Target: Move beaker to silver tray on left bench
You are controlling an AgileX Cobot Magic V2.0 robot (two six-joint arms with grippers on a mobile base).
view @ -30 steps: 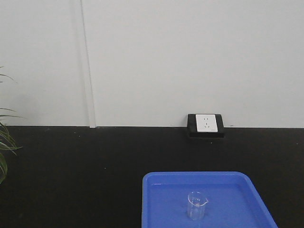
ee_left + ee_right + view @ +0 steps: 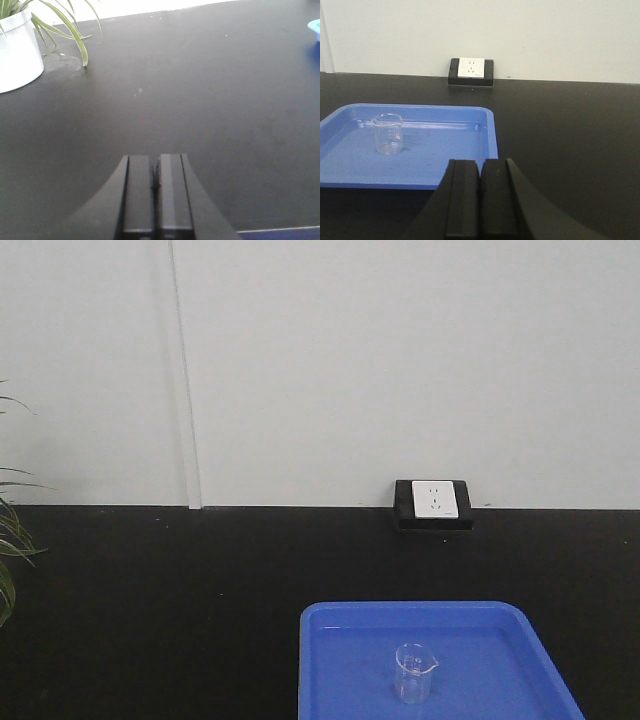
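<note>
A small clear glass beaker (image 2: 415,671) (image 2: 388,134) stands upright in a bright blue plastic tray (image 2: 340,660) (image 2: 445,150) on a black counter. My right gripper (image 2: 480,162) is shut with nothing in it, in front of the blue tray's near right corner, and the beaker lies to its left and farther off. My left gripper (image 2: 155,159) is shut and empty above bare black counter. Neither the silver tray nor the left bench shows in any view.
A black-framed white power socket (image 2: 433,502) (image 2: 471,71) sits at the foot of the white wall behind the blue tray. A potted plant in a white pot (image 2: 17,50) stands at the counter's far left, its leaves (image 2: 12,550) reaching in.
</note>
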